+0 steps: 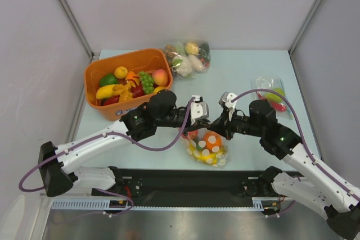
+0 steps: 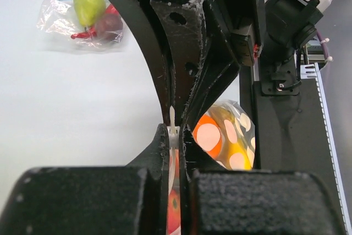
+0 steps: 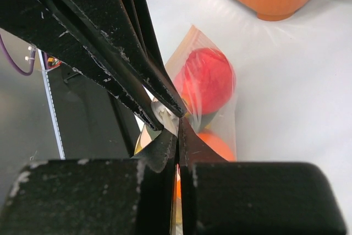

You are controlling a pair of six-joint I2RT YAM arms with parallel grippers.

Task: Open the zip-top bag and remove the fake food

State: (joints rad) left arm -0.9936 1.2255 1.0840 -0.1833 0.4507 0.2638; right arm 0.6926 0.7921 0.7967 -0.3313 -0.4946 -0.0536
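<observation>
The zip-top bag [image 1: 207,149] lies near the table's front edge, between the two arms. It holds fake food: a yellow piece, a red apple [image 3: 210,80] and an orange fruit [image 3: 215,142]. My left gripper [image 2: 176,138] is shut on the white strip at the bag's top edge. My right gripper [image 3: 179,131] faces it tip to tip and is shut on the clear plastic beside that strip. In the top view the left gripper [image 1: 203,121] and the right gripper [image 1: 217,126] meet just above the bag.
An orange basket [image 1: 93,74] of loose toy fruit stands at the back left. A second filled bag [image 1: 188,57] lies behind it at the back centre. A third bag [image 1: 271,94] lies at the right, by the right arm's elbow.
</observation>
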